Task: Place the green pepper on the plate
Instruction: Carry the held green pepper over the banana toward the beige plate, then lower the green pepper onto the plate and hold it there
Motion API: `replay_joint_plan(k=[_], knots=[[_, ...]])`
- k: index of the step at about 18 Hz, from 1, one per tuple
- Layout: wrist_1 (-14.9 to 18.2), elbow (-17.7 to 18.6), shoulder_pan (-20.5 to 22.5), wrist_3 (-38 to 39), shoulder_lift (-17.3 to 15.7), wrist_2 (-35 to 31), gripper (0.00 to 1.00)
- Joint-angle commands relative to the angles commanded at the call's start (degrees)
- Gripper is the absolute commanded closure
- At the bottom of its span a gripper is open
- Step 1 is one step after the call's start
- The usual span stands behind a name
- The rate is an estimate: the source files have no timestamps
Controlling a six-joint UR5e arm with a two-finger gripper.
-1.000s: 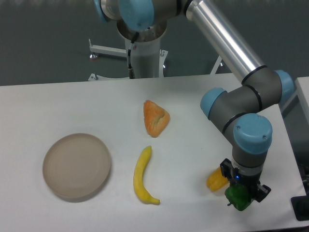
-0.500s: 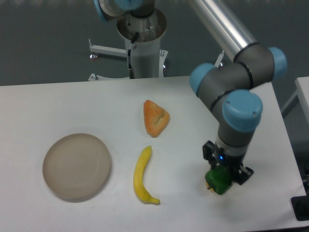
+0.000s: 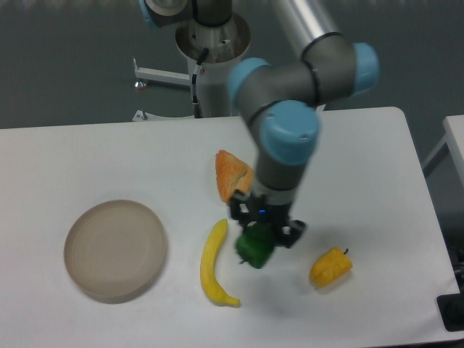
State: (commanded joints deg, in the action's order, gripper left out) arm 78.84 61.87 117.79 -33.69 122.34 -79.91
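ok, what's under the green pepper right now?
Only bare table. The green pepper hangs in the pincer, beside the banana. The plate sits far off. The arm covers part of the orange piece.
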Motion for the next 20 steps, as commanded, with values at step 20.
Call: replay_joint_plan(k=[20], knots=[[-11.52, 7.03, -13.11, 7.36, 3.25, 0.98, 0.65]])
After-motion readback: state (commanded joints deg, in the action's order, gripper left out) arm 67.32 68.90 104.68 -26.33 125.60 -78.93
